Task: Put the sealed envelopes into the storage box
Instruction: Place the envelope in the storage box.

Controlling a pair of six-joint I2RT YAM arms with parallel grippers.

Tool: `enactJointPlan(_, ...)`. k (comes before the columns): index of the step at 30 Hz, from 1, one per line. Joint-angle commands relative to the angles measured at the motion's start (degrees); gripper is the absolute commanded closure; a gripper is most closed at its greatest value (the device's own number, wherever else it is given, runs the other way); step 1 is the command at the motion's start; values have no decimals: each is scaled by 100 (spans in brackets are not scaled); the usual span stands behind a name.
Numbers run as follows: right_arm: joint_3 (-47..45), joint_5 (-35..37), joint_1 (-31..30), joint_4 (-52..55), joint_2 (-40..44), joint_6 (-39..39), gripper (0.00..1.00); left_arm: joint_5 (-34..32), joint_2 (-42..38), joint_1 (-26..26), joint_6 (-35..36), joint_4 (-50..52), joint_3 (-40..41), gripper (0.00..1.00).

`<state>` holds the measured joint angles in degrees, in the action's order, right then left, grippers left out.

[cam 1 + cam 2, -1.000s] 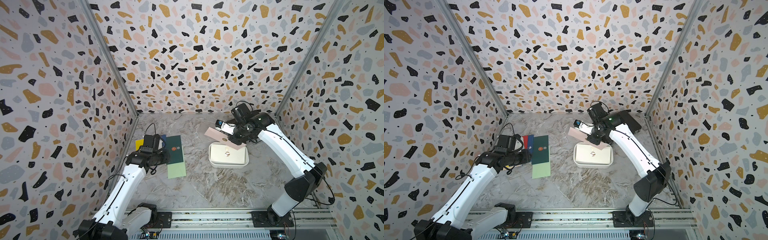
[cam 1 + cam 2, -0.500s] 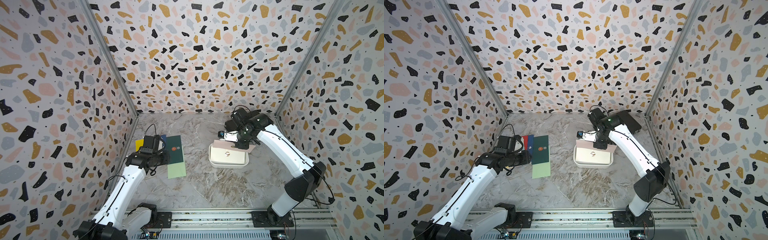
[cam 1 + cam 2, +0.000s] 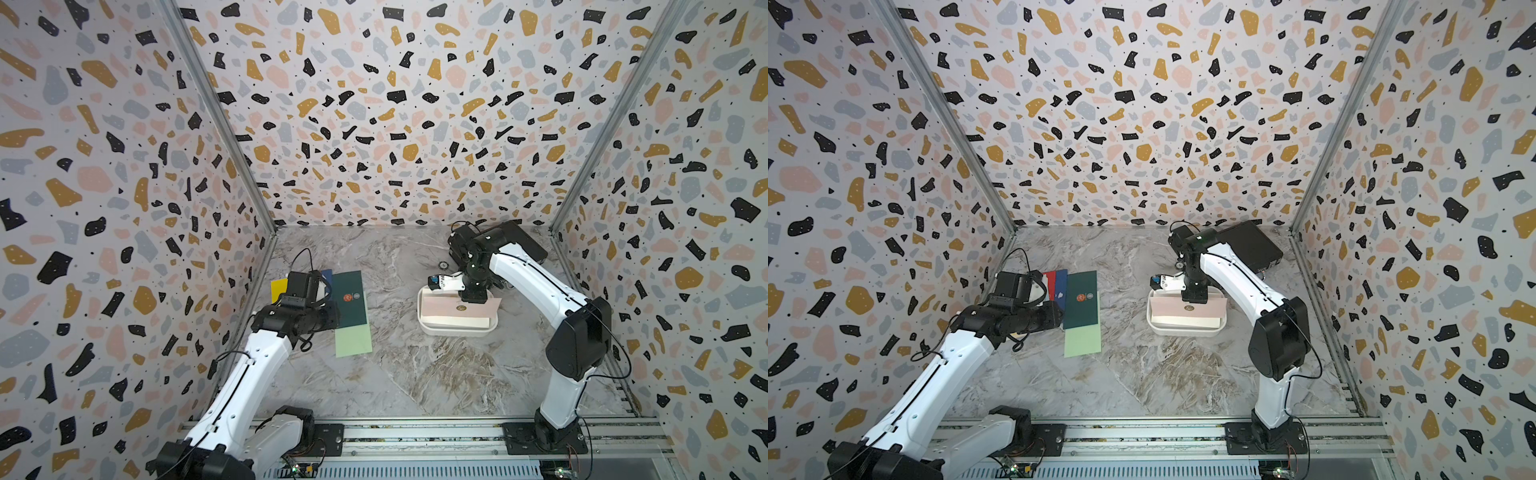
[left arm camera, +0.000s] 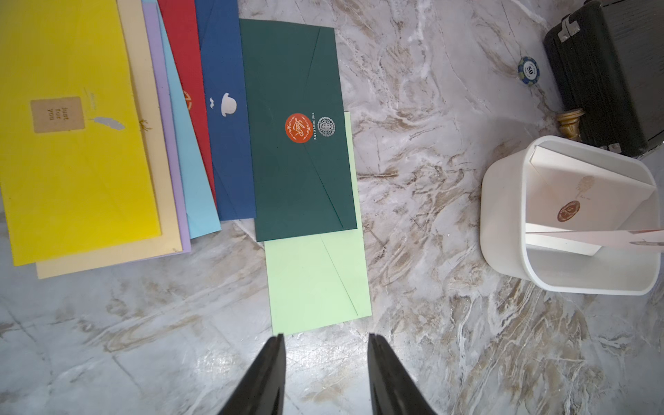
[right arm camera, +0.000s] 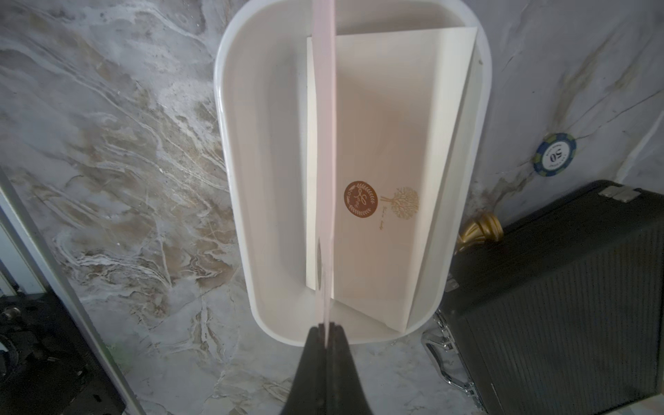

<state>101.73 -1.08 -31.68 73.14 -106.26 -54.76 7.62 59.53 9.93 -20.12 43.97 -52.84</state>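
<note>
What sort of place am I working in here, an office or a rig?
Probably a staged test booth, not an office: patterned walls close three sides, and the left arm and right arm are bolted to a metal rail beside a marble-look tabletop.

Left gripper (image 4: 325, 337) parted, empty; right gripper (image 5: 326, 326) pinched shut

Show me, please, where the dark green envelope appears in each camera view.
In a top view: dark green envelope left of centre, on the light green envelope.
In a top view: dark green envelope, same spot.
Left wrist: ahead of the left pincer, at.
Right wrist: not in view.
Shared landmark: the white box, in all four.
</note>
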Motion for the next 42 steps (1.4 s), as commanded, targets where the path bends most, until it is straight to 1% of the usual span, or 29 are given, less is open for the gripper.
enactJointPlan(1, 136, -316, 73, 189, 47, -121, 100, 38, -32, 7, 89, -21, 52, 58)
enactJointPlan(3, 132, -439, 117, 100, -28, -88, 100, 47, -27, 8, 95, -22, 53, 58)
enactJointPlan(12, -4, -461, 245, -207, -259, 9, 99, 47, -19, 6, 90, -11, 63, 58)
enactJointPlan(20, -22, -307, 250, -502, -281, 220, 79, 21, -2, 4, 92, -9, 71, 57)
enactJointPlan(24, 31, -188, 252, -644, -240, 431, 74, 1, 13, 9, 82, -7, 69, 57)
enactJointPlan(28, 89, -243, 251, -984, -62, 921, 72, -6, 49, 8, 32, -43, 81, 56)
enactJointPlan(29, 116, -324, 255, -1156, 20, 1218, 71, -21, 79, 9, -20, -44, 73, 56)
enactJointPlan(32, 27, -790, 242, -1878, 374, 2483, 66, 34, 237, 9, -313, -51, 115, 56)
enactJointPlan(34, -319, -1011, 206, -2590, 664, 3820, 60, 127, 358, 16, -624, -157, 215, 56)
enactJointPlan(37, -915, -1711, 141, -3552, 940, 5709, 59, 310, 531, 20, -1117, -617, 638, 56)
enactJointPlan(38, -1114, -2061, 82, -3850, 978, 6235, 60, 291, 610, 33, -1234, -757, 788, 56)
enactJointPlan(39, -1270, -2131, -10, -4098, 971, 6765, 60, 257, 686, 43, -1311, -902, 923, 56)
enactJointPlan(40, -1343, -2099, -112, -4180, 932, 7169, 60, 234, 757, 52, -1359, -1015, 1023, 56)
enactJointPlan(42, -1266, -2209, -384, -4134, 728, 7484, 61, 191, 982, 47, -1398, -1177, 1170, 56)
